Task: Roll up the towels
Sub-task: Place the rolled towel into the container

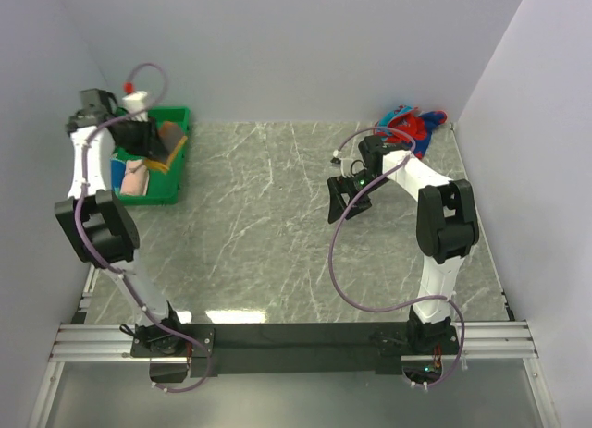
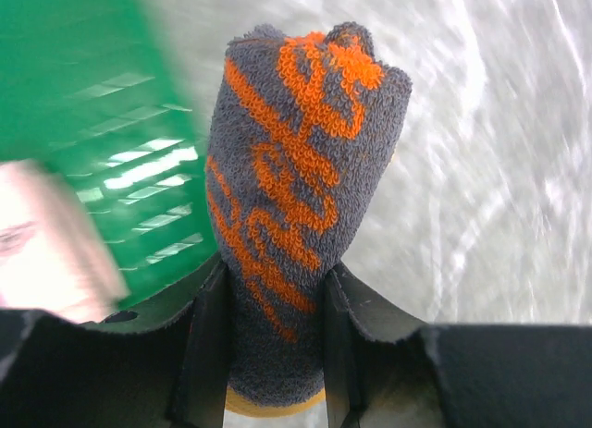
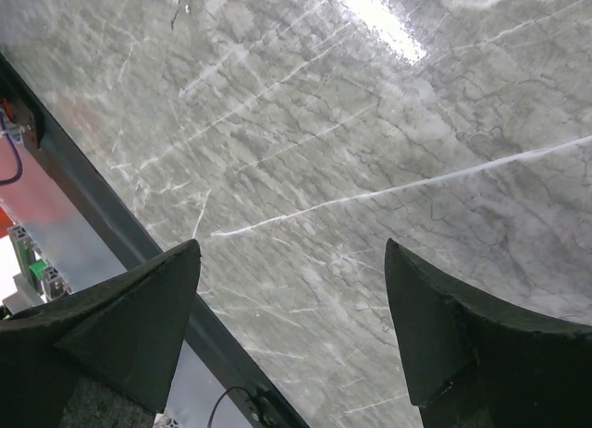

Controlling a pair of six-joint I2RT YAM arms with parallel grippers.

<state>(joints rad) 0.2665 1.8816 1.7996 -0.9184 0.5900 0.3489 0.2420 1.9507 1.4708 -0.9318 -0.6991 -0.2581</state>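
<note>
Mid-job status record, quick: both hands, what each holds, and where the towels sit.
left hand: shut on grey-and-orange towel, by the green tray
right hand: open, empty, above the marble table
red-and-blue towel: bunched in the far right corner
pink towel: in the tray

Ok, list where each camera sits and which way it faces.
Top: above and behind the bases, looking down on the table; left arm and right arm show whole.
Left wrist: on the left arm, looking along the left gripper at the towel it clamps; its jaws show.
Right wrist: on the right arm, looking down at the table; the open right gripper shows.
Shared: top and left wrist both show the tray.
</note>
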